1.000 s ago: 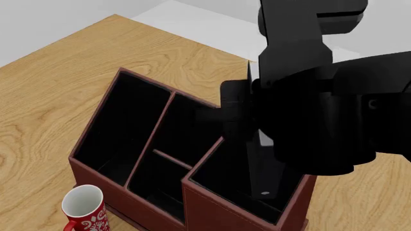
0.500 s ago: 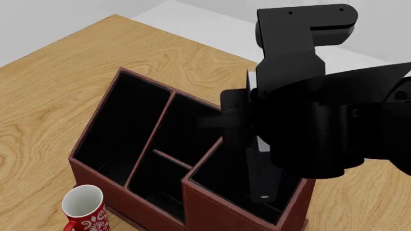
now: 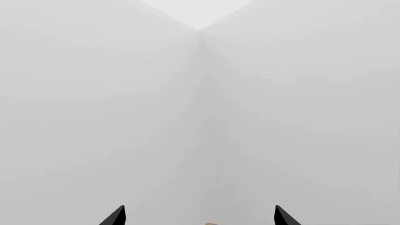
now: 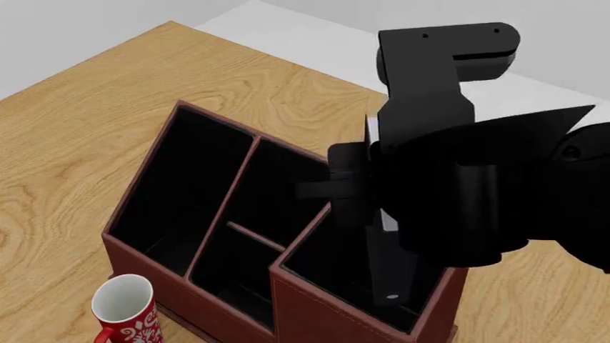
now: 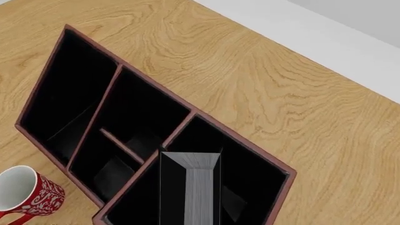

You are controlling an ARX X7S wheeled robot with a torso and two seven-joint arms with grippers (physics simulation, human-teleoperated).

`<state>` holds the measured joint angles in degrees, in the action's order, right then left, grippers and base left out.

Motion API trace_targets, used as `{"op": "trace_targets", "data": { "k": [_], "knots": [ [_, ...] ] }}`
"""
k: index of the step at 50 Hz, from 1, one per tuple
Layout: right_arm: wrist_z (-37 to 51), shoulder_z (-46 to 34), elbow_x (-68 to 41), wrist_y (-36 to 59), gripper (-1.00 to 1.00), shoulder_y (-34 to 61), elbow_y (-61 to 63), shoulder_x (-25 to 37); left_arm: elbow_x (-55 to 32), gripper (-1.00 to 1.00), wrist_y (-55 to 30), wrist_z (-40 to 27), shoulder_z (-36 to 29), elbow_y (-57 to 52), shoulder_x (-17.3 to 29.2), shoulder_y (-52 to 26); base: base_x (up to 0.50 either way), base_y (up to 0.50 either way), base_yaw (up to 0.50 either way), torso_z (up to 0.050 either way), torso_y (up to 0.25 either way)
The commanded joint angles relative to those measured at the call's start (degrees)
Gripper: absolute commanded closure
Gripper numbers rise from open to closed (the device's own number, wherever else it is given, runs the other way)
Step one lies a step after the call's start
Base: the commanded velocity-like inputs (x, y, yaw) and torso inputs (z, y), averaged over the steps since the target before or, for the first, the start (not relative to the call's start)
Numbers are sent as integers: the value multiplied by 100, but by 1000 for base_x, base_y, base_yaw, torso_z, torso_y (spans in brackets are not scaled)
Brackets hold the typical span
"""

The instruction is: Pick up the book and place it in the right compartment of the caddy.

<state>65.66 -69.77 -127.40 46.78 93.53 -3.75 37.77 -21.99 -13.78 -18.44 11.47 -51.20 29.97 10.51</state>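
The book stands upright with its lower end inside the right compartment of the reddish-brown caddy. A tiny pale mark shows near the book's lower corner. My right gripper is shut on the book's upper part, and the black arm hides most of it. In the right wrist view the book shows grey page edges between black covers, pointing down into the right compartment. My left gripper is open, facing pale blank walls, and does not show in the head view.
A red and white mug stands on the wooden table by the caddy's near left corner. It also shows in the right wrist view as the mug. The caddy's long section and the crossbar section lie left of the tall one.
The book has sunk slightly deeper into the right compartment. The right arm's upper link has shifted a little left. The caddy and mug have not moved.
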Motion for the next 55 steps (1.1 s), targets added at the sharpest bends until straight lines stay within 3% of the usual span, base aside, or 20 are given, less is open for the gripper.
{"op": "trace_targets", "data": {
  "k": [1,55],
  "knots": [
    [-237,44,381,82,100,-22,-150,-31,16,-100,-18,-28,-18,-14,24,3,0,0,0,10,0],
    [-1357,-291,1576,-58,100,-514,-880,-349,273,-100,-126,-111,-399,130,108,-215,0,0,0,0,1]
  ]
}}
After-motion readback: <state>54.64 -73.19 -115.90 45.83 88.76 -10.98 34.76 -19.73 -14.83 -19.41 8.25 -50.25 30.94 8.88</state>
